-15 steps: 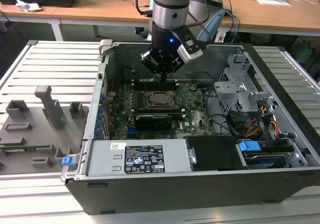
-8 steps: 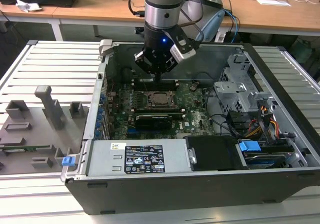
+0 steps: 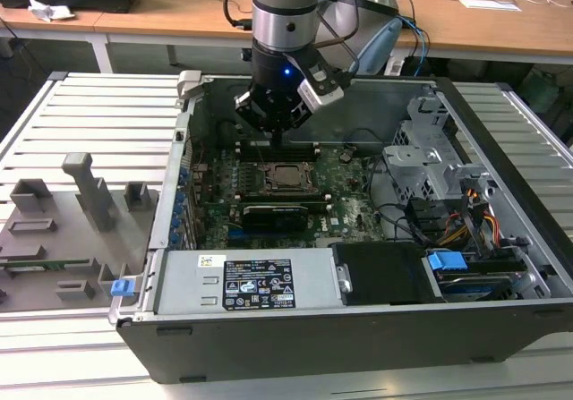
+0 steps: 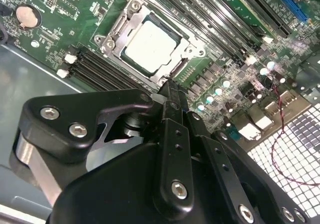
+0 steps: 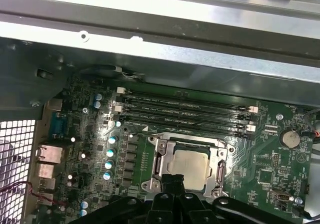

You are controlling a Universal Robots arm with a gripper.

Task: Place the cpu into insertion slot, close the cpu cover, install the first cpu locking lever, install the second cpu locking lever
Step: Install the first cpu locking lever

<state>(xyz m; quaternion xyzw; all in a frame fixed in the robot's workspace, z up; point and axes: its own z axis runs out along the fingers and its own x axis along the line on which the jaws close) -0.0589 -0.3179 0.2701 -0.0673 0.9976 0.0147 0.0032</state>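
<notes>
Wooden desks (image 3: 501, 24) run along the back, and up front there's a slatted metal table (image 3: 81, 105) with an open computer case (image 3: 358, 328) sitting on it. The arm (image 3: 285, 11) reaches down into the case over the green motherboard (image 3: 349, 208). The gripper (image 4: 170, 91) hangs right by the edge of the cpu cover (image 4: 131, 13), jaws pressed together with nothing between them. The cover looks folded down flat. The cpu (image 4: 150, 46) sits on the board inside it, silver top showing through the open centre.
</notes>
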